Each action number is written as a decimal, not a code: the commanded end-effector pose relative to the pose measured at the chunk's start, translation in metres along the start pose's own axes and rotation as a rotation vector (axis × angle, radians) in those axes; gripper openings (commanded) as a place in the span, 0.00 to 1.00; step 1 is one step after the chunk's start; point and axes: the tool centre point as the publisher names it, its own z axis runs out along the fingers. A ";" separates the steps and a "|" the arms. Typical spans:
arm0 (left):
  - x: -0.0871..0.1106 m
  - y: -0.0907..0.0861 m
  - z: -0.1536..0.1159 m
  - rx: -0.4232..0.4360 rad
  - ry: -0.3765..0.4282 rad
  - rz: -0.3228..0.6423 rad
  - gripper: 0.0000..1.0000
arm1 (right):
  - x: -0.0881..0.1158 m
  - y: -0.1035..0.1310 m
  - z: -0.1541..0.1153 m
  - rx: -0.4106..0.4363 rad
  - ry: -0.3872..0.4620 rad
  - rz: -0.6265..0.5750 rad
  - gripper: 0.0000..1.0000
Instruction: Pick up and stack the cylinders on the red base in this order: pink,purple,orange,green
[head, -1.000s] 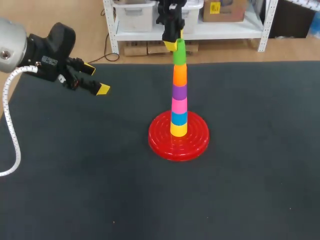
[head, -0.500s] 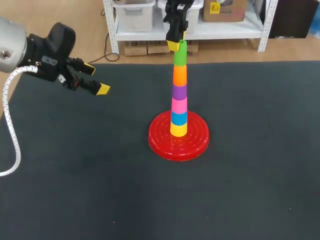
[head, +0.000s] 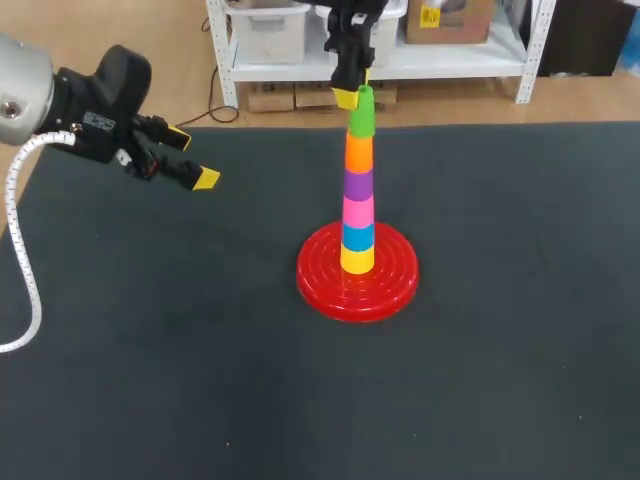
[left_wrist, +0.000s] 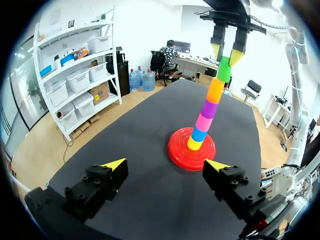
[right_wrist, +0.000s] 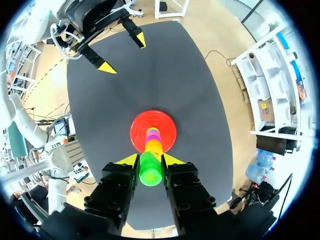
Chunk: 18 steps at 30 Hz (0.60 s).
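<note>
step: last, it seems, green cylinder (head: 360, 112) atop orange cylinder (head: 359, 150) | right pincer (right_wrist: 150, 161) closed on it | left pincer (left_wrist: 166, 164) agape, empty | next, likely: release, rise straight

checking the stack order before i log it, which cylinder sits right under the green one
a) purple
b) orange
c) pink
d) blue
b: the orange cylinder sits directly beneath the green cylinder, which tops the stack on the red base.
</note>
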 end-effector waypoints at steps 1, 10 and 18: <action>0.001 0.001 0.000 0.001 -0.003 0.001 1.00 | -0.007 -0.005 0.002 -0.008 0.015 0.003 0.00; 0.001 0.001 0.000 0.001 -0.003 0.001 1.00 | -0.010 -0.011 0.005 -0.026 0.031 0.022 0.00; 0.001 0.001 0.000 0.001 -0.003 0.001 1.00 | -0.010 -0.012 0.008 -0.002 0.025 0.034 0.00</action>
